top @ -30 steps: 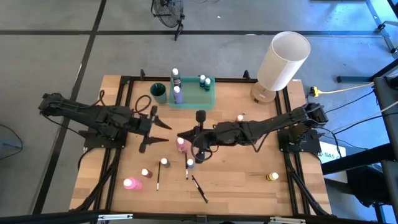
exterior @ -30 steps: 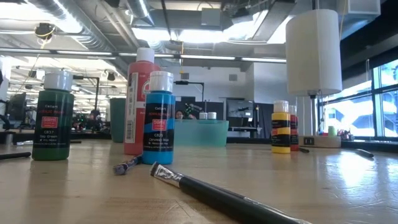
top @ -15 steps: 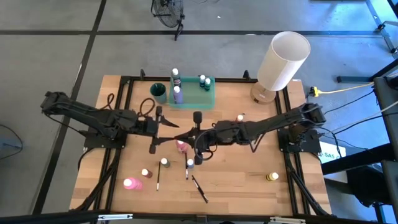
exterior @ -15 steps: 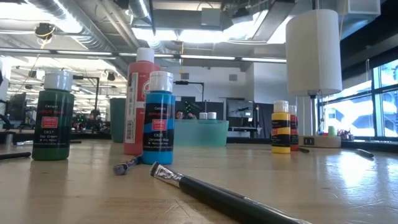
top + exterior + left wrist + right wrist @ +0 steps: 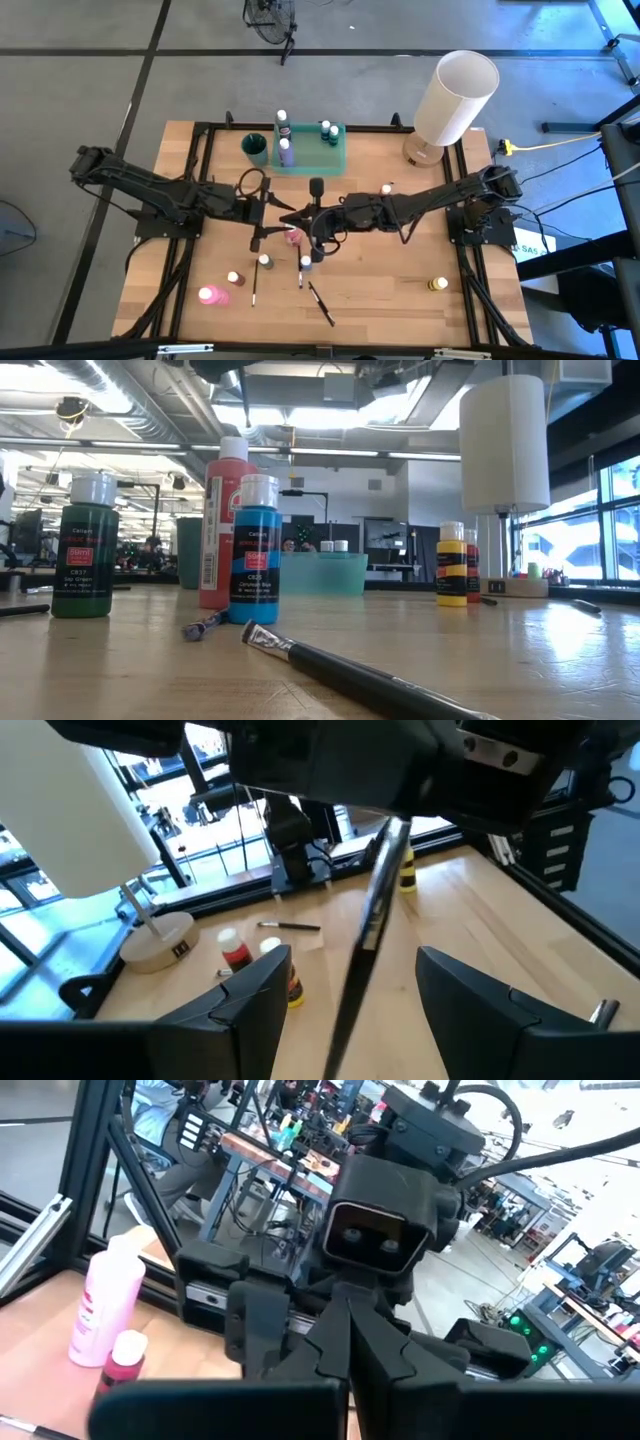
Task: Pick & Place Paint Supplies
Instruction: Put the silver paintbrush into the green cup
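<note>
At the counter's [image 5: 400, 290] middle, the wide-spread left gripper [image 5: 272, 222] faces the right gripper [image 5: 300, 218], which is shut and empty.

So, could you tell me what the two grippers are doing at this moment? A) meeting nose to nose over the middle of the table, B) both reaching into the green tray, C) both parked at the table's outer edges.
A: in the high view the left gripper and right gripper face each other mid-table, clear of the green tray.
</note>
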`<action>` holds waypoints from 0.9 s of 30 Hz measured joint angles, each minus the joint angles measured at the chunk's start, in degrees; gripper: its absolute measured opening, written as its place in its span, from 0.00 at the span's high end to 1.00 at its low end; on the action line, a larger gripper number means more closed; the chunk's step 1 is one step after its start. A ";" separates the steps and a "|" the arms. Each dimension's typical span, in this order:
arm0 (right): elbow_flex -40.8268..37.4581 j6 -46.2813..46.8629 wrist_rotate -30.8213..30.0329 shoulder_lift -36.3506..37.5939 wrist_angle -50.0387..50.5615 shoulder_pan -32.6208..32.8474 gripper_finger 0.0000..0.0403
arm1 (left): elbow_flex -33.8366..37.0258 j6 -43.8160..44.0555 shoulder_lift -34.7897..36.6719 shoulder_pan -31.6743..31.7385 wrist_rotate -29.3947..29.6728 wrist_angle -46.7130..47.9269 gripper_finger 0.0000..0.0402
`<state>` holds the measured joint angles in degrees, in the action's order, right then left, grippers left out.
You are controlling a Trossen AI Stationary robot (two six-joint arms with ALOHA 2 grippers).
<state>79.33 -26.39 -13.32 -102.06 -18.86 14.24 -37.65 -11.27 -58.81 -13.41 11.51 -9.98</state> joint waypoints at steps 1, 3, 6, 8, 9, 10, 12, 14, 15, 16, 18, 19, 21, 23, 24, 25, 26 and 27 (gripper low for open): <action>0.00 0.00 0.00 0.00 0.13 -0.01 1.00 | 0.00 -0.05 -0.16 0.00 0.03 -0.06 0.47; 0.00 0.00 -0.02 0.00 0.48 -0.04 1.00 | 0.00 -0.46 -0.23 -0.08 0.73 -0.08 0.47; 0.00 0.00 -0.02 0.00 0.85 -0.02 1.00 | 0.00 -0.47 0.28 -0.82 2.87 -0.02 0.47; 0.00 0.00 -0.02 0.00 0.96 0.00 1.00 | 0.00 -0.84 0.91 -1.65 4.08 -0.13 0.47; 0.00 0.00 -0.02 0.00 1.08 0.07 1.00 | 0.00 -1.18 1.20 -2.16 4.55 -0.06 0.47; 0.00 0.00 -0.02 0.00 1.10 0.08 1.00 | 0.00 -1.40 1.57 -2.69 5.03 0.04 0.47; 0.00 0.00 -0.02 0.00 1.11 0.12 1.00 | 0.00 -1.51 2.15 -3.77 6.00 0.20 0.47; 0.00 0.00 -0.02 0.00 1.10 0.11 1.00 | 0.00 -1.51 2.28 -4.58 6.90 0.74 0.47; 0.00 0.00 -0.02 0.00 1.09 0.11 1.00 | 0.00 -1.49 2.26 -4.78 7.08 1.26 0.47; 0.00 0.00 -0.02 0.00 1.08 0.11 1.00 | 0.00 -1.50 2.09 -4.96 7.37 1.61 0.47; 0.00 0.00 -0.02 0.00 1.08 0.11 1.00 | 0.00 -1.53 1.72 -4.96 8.33 1.88 0.47; 0.00 0.00 -0.02 0.00 1.08 0.11 1.00 | 0.01 -1.59 1.69 -4.96 9.21 1.97 0.47; 0.00 0.00 -0.02 0.00 1.08 0.11 1.00 | 0.02 -2.18 1.71 -4.94 10.27 1.18 0.47; 0.00 0.02 -0.02 0.00 1.08 0.11 1.00 | 0.02 -2.51 1.71 -4.94 10.45 0.77 0.47; 0.00 0.02 -0.06 0.00 1.08 0.11 1.00 | 0.02 -2.49 1.71 -4.94 10.45 0.75 0.47; 0.00 0.02 -0.12 0.00 1.08 0.11 1.00 | 0.02 -2.49 1.71 -4.94 10.43 0.75 0.47; 0.00 0.02 -0.15 0.00 1.08 0.11 1.00 | 0.02 -2.49 1.71 -4.94 10.46 0.77 0.48; 0.00 0.02 -0.15 0.00 1.08 0.11 1.00 | 0.02 -2.48 1.71 -4.94 10.56 0.77 0.49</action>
<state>79.33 -26.37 -13.47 -102.06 -17.77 14.35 -37.63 -13.74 -57.10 -18.35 22.06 -9.21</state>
